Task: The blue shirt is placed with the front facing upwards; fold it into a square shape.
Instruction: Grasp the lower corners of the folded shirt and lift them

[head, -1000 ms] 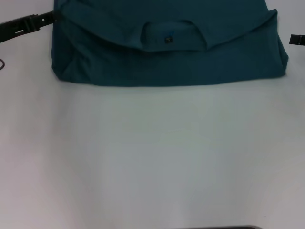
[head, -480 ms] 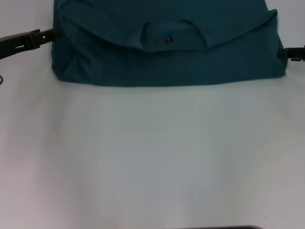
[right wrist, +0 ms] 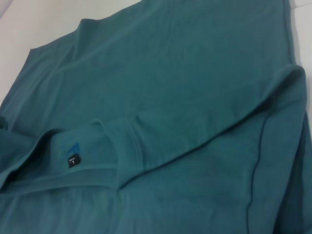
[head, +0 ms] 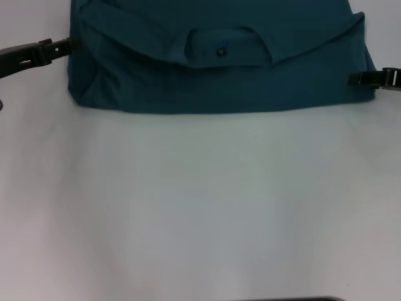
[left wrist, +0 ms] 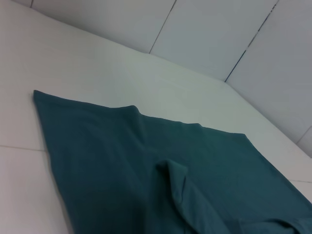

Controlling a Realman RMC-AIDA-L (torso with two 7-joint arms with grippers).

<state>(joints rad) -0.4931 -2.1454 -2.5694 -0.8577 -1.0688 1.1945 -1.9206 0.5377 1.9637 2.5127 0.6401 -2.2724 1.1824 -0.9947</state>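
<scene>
The blue shirt (head: 219, 75) lies folded across the far part of the white table (head: 200, 207). Its round collar with a small black label (head: 220, 52) faces up, and a fold edge runs along its near side. My left gripper (head: 62, 46) reaches in from the left and meets the shirt's left edge. From the right, my right gripper (head: 358, 78) overlaps the shirt's near right corner. The left wrist view looks across the teal shirt (left wrist: 146, 161) and a raised fold. In the right wrist view the shirt (right wrist: 185, 97) fills the picture, with the black label (right wrist: 71, 160) inside the collar.
Bare white tabletop stretches from the shirt's near fold towards me. A dark strip (head: 294, 299) shows at the bottom edge of the head view. Tiled wall panels (left wrist: 219, 34) stand beyond the table in the left wrist view.
The left gripper slid nearer along the shirt's left edge and stopped. The right gripper came in from the right border and nearer, reaching the shirt's near right corner.
</scene>
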